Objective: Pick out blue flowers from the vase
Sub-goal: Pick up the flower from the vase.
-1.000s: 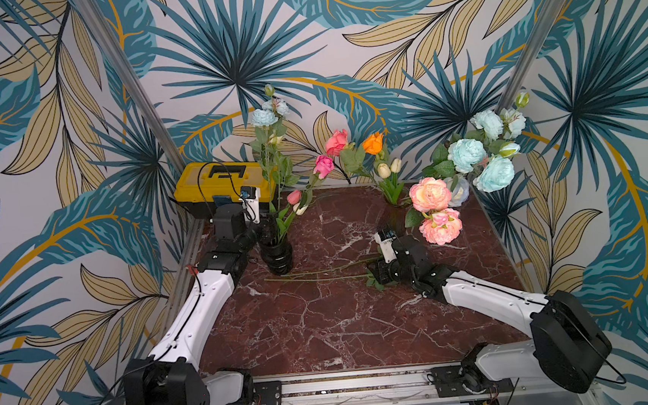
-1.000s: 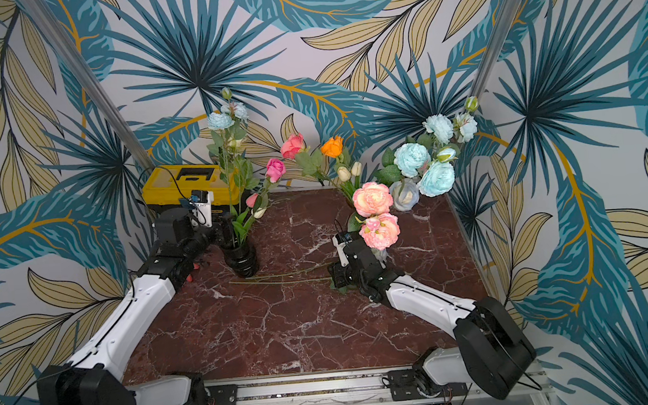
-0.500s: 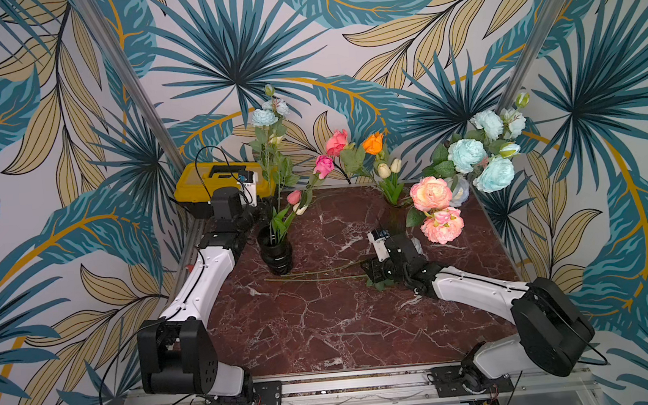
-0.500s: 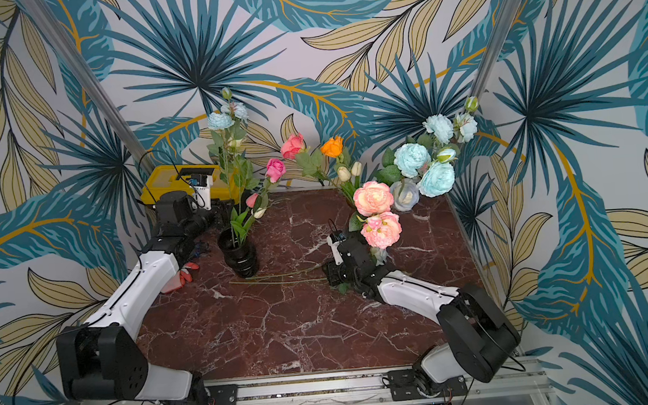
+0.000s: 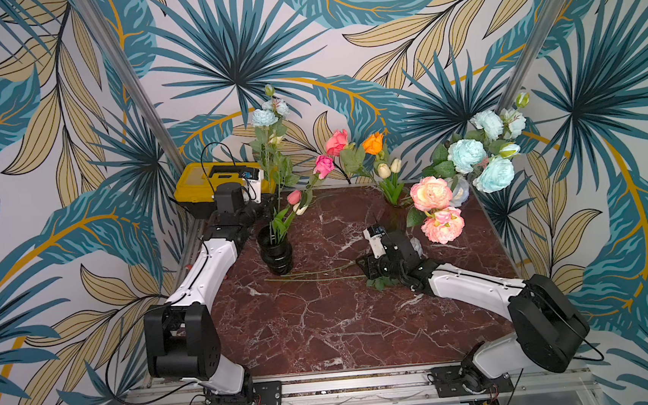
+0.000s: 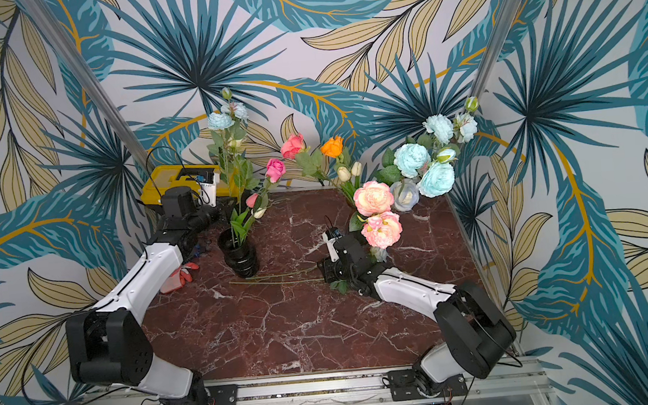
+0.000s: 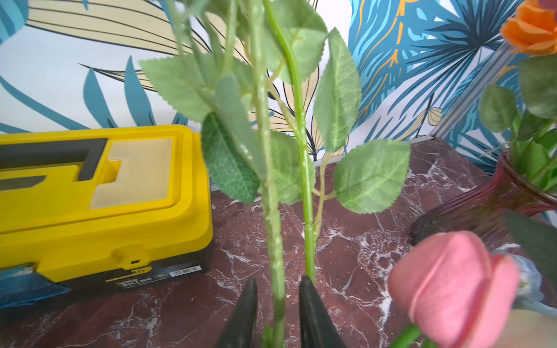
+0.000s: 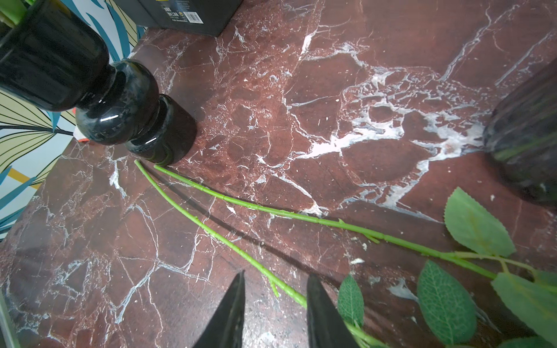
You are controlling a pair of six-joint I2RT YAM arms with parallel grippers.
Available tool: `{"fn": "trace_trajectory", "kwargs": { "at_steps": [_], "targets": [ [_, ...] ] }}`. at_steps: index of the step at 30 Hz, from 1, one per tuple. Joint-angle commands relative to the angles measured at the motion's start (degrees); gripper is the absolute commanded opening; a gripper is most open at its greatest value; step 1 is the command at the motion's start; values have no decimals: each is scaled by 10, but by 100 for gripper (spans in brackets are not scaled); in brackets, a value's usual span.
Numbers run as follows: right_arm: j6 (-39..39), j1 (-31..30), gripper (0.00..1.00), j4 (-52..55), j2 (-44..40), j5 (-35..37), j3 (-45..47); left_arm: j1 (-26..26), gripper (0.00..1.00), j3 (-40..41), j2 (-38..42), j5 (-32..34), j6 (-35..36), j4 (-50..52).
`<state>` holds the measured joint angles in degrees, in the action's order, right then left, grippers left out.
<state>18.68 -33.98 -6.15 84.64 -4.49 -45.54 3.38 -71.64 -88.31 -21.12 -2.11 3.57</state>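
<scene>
Marble table (image 5: 324,330) | yellow toolbox (image 5: 194,186) near black vase (image 5: 277,254) | pink tulip (image 7: 452,286) beside stems (image 7: 272,211)

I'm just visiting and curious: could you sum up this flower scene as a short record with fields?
left gripper: jaws either side of a green stem above the black vase; grip unclear
right gripper: open, low over two loose stems on the marble table
blue flowers: some tall in the black vase; more bunched back right
</scene>
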Motion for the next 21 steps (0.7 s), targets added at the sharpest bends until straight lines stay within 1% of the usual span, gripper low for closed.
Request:
{"fn": "trace_trajectory", "kwargs": {
  "at_steps": [1, 6, 16, 21],
  "targets": [
    [5, -4, 35, -1, 10, 4, -8, -4, 20, -19, -4, -38, -9, -9],
    [1, -5, 34, 1, 12, 5, -13, -3, 12, -20, 1, -51, -10, -9],
    [-3, -6, 34, 6, 14, 4, -22, -3, 0, -13, 15, -38, 0, -9],
    [-5, -7, 34, 9, 10, 8, -22, -3, 0, -10, 38, -22, 11, -9]
  ]
}}
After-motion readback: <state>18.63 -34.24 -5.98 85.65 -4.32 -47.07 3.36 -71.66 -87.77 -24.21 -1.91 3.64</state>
